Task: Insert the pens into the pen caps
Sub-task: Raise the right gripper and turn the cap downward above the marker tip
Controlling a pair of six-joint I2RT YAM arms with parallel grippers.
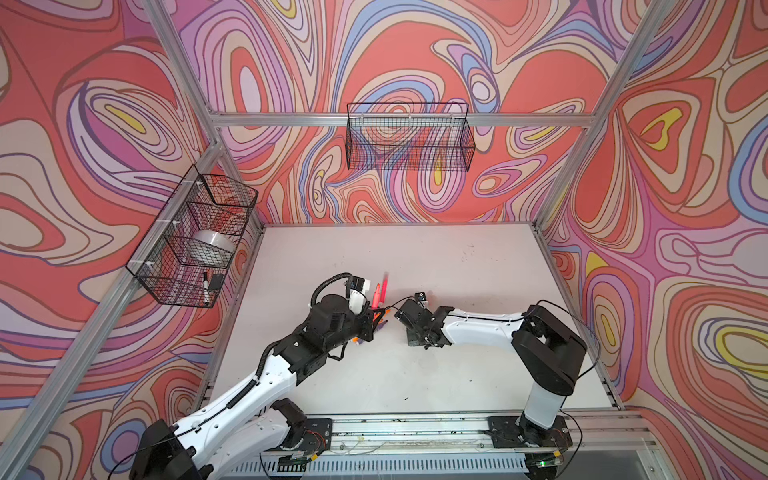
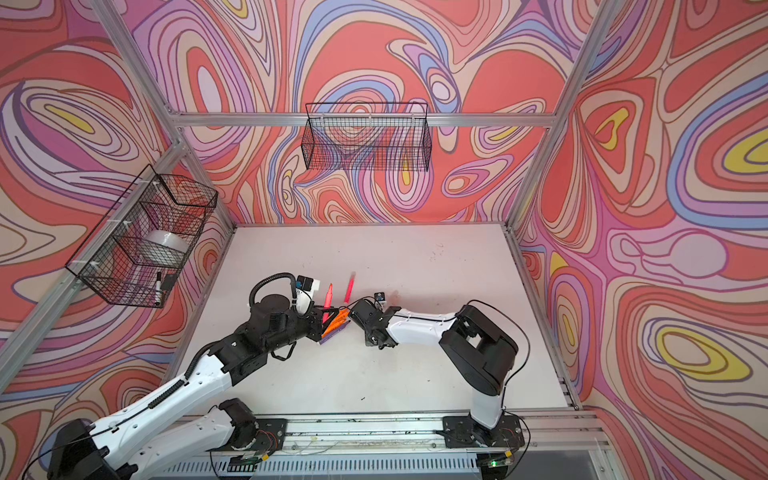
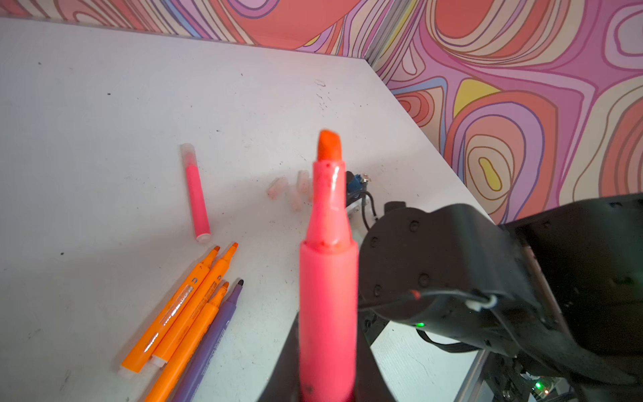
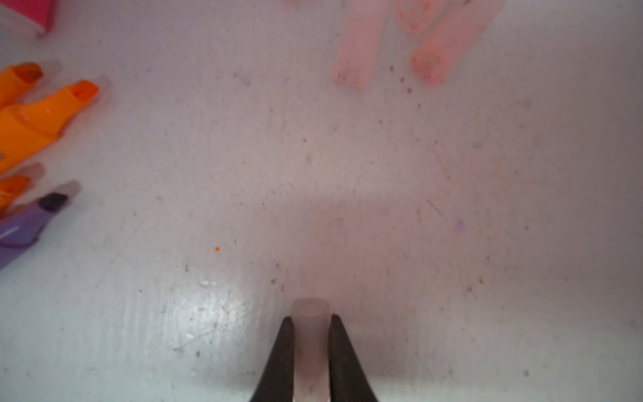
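Gripping a pink-red plastic marker pen (image 3: 328, 296), your left gripper (image 3: 327, 379) is clamped on its barrel just beside the orange pens (image 3: 188, 313). Right of those pens, your right gripper (image 4: 309, 334) pinches a translucent pinkish cap tube (image 4: 310, 308). Misaligned, the tip could skid off the rim or twist the cap loose.

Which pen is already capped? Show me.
The pink pen lying alone; a clear cap covers its tip. The orange pens, purple pen and held pink pen have bare tips.

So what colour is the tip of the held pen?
Orange tip, pink pen; left wrist view shows it best.
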